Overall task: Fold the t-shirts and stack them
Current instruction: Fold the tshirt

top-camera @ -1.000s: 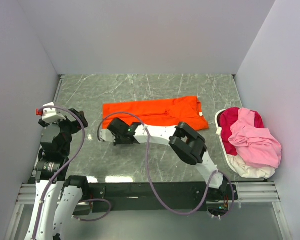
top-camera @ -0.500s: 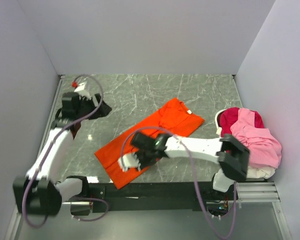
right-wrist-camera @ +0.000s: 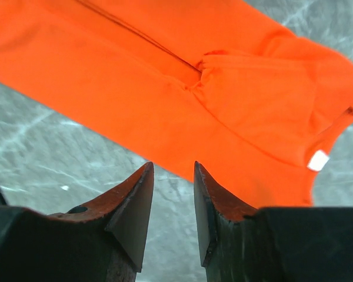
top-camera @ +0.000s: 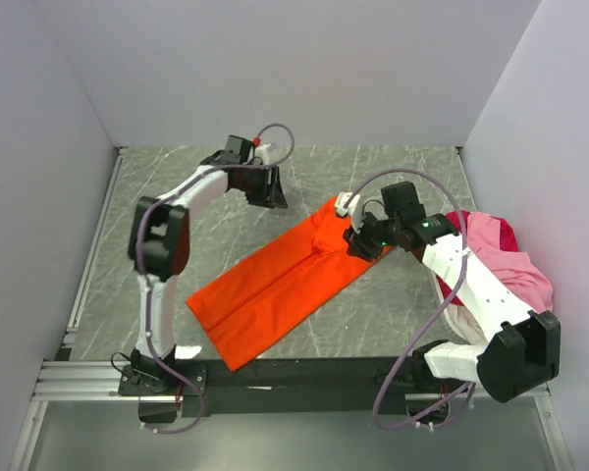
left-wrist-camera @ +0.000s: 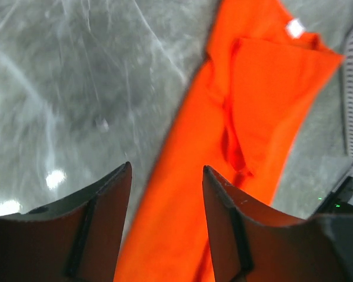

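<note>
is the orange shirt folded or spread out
Partly folded: the orange shirt lies as a long narrow strip, a flap doubled over near the collar.

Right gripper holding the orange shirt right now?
No, the right gripper has its fingers apart with nothing between them, above the orange shirt.

I work on a tabletop (top-camera: pixel 412 182) with a dark grey-green stone pattern, veined with thin white lines. Three plain walls box it in: a back wall (top-camera: pixel 275 69) straight ahead, a left wall (top-camera: pixel 29 177) and a right wall (top-camera: pixel 560 128), all bare and pale lilac-grey. The back wall is evenly lit; the left one looks a shade darker. Soft white glints (left-wrist-camera: pixel 55 178) of light sit on the glossy surface. Along the near edge runs a black bar (top-camera: pixel 304 373), with a ribbed metal rail (top-camera: pixel 79 375) at its left end and grey floor (top-camera: pixel 275 442) below.
</note>
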Controlling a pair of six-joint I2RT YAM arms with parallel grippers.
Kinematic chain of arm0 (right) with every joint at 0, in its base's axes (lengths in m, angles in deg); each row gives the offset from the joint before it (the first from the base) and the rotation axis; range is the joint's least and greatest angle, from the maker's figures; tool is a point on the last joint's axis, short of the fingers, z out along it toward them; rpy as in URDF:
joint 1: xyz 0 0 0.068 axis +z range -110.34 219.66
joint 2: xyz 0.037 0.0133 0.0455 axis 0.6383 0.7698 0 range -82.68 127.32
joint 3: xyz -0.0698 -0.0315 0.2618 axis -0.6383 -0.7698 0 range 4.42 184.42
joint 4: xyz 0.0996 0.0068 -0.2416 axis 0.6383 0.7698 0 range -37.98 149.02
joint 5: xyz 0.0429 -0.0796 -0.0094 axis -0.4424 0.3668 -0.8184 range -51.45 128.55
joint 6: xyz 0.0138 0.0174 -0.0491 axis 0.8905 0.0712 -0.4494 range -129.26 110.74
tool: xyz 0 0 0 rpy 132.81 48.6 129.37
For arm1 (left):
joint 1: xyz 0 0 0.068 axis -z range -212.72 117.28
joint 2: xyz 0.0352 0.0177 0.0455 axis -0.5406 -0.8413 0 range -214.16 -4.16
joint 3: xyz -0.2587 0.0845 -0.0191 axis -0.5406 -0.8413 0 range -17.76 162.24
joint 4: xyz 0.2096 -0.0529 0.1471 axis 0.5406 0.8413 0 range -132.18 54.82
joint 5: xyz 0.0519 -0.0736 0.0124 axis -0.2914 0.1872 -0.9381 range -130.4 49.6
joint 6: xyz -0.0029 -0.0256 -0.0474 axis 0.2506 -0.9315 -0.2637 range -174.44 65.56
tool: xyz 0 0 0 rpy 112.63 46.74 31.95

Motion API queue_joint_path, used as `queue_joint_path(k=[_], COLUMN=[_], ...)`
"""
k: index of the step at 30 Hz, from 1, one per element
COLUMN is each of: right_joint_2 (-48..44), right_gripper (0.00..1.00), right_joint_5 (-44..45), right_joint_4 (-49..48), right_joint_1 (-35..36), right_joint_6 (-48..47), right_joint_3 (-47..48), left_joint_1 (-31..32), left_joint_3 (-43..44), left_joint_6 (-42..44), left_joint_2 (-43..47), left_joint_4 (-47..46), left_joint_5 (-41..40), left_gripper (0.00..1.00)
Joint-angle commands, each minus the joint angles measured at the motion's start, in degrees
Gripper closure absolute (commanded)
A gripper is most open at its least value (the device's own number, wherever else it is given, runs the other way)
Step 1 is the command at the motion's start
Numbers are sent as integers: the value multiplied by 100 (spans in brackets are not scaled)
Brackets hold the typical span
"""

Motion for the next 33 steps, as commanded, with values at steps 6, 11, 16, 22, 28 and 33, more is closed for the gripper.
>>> queue_joint_path(k=[6, 11, 16, 22, 28, 33], right_joint_2=[-91, -100, -91, -74, 5, 41], right_gripper=[59, 59, 59, 59, 59, 59], right_joint_5=[-761, -902, -937, -981, -1016, -963], right_joint_4=[-69, -43, -34, -25, 19, -7], right_joint_1=[-470, -699, -778, -866, -892, -936], right_joint_6=[740, 740, 740, 731, 696, 722], right_joint_3=[166, 149, 149, 131, 131, 114], left_joint_1=[466, 527, 676, 791, 774, 300], left_joint_3=[2066, 2330, 2699, 2990, 2954, 2569], left_joint_6=[654, 452, 434, 390, 241, -856], left_joint_2=[-1667, -2072, -2484, -2854, -2811, -2548], left_joint_4=[1066, 916, 1092, 1320, 1154, 233], left_joint_5=[376, 665, 780, 324, 209, 156], left_gripper=[46, 52, 55, 67, 100, 100])
